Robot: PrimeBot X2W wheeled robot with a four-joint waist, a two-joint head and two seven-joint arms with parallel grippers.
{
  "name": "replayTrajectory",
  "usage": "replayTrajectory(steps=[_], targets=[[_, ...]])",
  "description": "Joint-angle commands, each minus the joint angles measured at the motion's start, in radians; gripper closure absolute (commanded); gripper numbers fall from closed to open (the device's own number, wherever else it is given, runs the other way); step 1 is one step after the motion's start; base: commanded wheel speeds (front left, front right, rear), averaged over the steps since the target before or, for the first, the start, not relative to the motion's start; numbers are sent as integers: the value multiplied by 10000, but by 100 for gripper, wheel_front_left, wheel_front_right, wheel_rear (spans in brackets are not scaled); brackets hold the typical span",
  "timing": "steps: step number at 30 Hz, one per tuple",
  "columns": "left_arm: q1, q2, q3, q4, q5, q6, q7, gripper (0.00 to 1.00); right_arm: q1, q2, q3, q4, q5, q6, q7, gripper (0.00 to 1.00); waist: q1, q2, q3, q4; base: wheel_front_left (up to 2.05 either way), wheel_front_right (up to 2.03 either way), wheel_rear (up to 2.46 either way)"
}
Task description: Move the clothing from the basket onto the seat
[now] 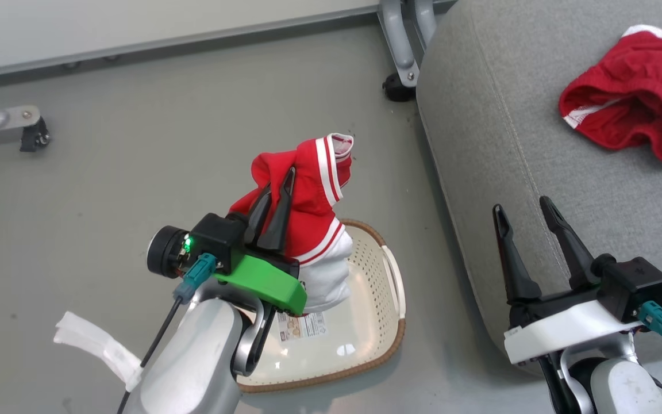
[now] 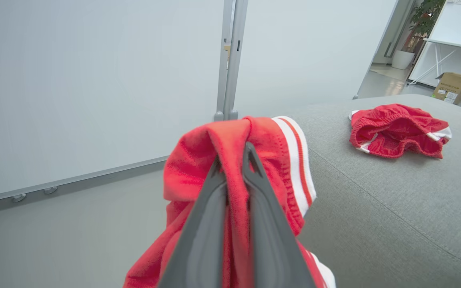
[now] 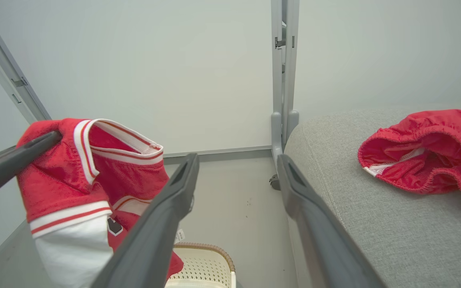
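Nearest the head camera, the left gripper (image 1: 280, 181) is clamped on a red-and-white garment (image 1: 314, 190), its two dark fingers pressed together with a fold of red fabric pinched between them (the left wrist view shows cloth bulging over both tips). At the lower right, the right gripper (image 1: 521, 204) holds nothing, its fingers spread wide apart and pointing up over the near edge of the seat (image 1: 538, 144).

Under the left gripper the basket (image 1: 391, 339) stands on the grey floor (image 1: 135, 144), just beside the seat's rounded near corner. A paper label (image 1: 302, 326) lies on the basket's bottom. The held garment hangs above the basket, striped collar uppermost and white panel lowest; whether the white hem touches the basket, I cannot tell.

Farther off, a second red garment (image 1: 630, 98) lies crumpled on the seat toward its far edge, well in from the side that faces the basket. Beyond the seat's far corner a grey metal frame leg (image 1: 400, 57) stands on a dark caster against the pale wall.
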Motion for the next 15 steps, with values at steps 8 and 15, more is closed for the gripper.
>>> replayTrajectory(steps=[8, 15], targets=[[790, 271, 497, -2231, 133, 124, -5, 100, 603, -52, 78, -235, -73, -3, 427, 0, 1, -1, -1538, 607, 0, 0, 0], [1553, 483, 589, -3345, 170, 263, 3, 100, 1040, -68, 203, -345, -34, -3, 752, 0, 1, -1, -2197, 635, 0, 0, 0]])
